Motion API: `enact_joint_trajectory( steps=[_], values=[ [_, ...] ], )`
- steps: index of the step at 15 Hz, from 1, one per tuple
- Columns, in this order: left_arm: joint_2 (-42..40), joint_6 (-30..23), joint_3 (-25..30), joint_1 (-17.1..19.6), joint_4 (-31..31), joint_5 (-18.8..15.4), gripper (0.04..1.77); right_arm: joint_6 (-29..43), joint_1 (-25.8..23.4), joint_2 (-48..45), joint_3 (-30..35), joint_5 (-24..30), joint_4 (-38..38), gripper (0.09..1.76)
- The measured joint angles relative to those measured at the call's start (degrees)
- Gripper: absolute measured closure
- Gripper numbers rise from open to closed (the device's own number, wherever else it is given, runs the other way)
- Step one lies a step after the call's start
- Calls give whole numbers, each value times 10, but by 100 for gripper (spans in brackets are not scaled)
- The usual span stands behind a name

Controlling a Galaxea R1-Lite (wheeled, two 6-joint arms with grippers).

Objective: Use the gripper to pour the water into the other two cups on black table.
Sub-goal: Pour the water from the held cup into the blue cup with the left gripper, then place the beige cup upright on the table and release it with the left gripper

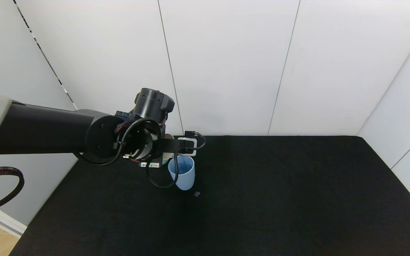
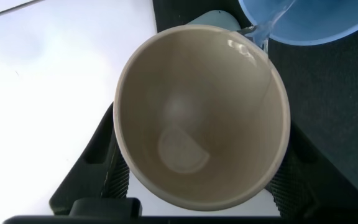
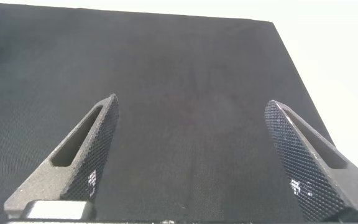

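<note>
Bright, even light — soft shadows

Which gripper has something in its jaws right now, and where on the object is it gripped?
The left gripper holds the cream cup by its side wall, tipped, with water running from its rim into the blue cup. The right gripper is open and holds nothing.

Head view high, wrist views close — all share black table [image 1: 279, 199]
</note>
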Motion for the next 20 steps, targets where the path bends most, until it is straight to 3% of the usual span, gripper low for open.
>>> enact_joint_trajectory(
  steps=[3,13,20],
  values=[
    [-9,-37,2,0,2,-9,58,0,0,0,0,0,0,14],
    [-57,-308,15,2,9,-120,58,0,0,0,0,0,0,14],
    [-124,-592,61,16,-11,-163,58,0,0,0,0,0,0,14]
  ],
)
